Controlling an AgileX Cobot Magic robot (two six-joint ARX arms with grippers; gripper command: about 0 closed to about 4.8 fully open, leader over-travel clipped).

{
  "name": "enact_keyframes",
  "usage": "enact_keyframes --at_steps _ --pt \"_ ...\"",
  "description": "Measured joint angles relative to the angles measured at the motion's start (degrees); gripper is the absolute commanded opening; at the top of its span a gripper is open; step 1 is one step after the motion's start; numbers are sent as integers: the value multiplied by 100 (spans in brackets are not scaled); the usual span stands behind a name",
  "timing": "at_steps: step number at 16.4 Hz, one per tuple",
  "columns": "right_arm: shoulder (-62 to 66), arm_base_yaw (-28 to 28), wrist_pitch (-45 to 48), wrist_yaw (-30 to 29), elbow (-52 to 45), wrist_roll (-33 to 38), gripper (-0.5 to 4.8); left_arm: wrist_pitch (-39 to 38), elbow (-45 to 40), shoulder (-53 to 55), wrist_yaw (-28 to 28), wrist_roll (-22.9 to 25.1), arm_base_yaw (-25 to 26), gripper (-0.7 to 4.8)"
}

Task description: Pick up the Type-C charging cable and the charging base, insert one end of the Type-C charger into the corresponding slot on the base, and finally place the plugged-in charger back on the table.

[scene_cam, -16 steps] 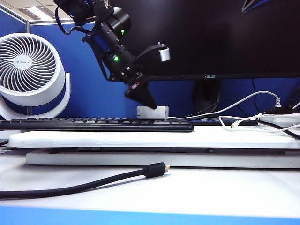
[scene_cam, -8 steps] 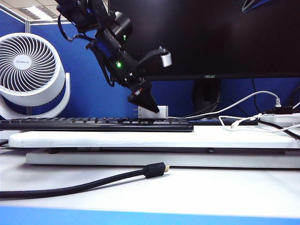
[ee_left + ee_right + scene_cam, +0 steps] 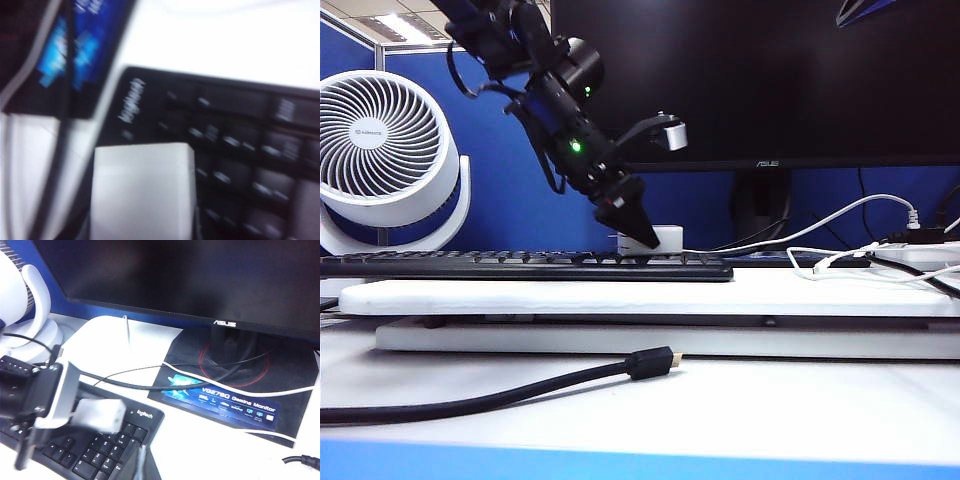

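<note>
The charging base (image 3: 665, 240), a small white block, stands on the keyboard at its back edge. My left gripper (image 3: 640, 238) points down over its near end and leaves the prongs in view. In the left wrist view the charging base (image 3: 142, 192) fills the space between the jaws, but blur hides whether they press on it. The right wrist view shows the same charging base (image 3: 102, 416) under the left hand. The Type-C charging cable (image 3: 825, 258) lies loose at the right. My right gripper (image 3: 143, 460) is shut and empty above the keyboard's corner.
A black keyboard (image 3: 520, 265) lies on the long white riser board (image 3: 650, 295). Also here are a white fan (image 3: 385, 150), a monitor (image 3: 770, 80) on its stand, a thick black gold-tipped cable (image 3: 650, 362), an arched white cord (image 3: 840, 212) and a power strip (image 3: 925, 255).
My left gripper has come down and slightly right, from just above the charging base onto it. The right arm has kept still.
</note>
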Motion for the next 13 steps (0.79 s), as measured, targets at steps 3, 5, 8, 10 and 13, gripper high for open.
enact_keyframes --at_steps 3,5,8,10,13 --pt "4 0 0 -2 0 0 -6 -732 7 -162 13 -151 -4 128" --pt "4 0 -4 -2 0 0 -6 -1062 9 -221 26 -214 -9 140" --pt "4 0 -2 0 0 0 -6 -1169 9 -247 28 -227 -11 251" --pt "4 0 -2 0 0 0 -6 -1283 -7 -315 -4 -225 -31 289" --pt "2 0 -4 0 0 0 -6 -1447 70 -376 -221 -214 -138 402"
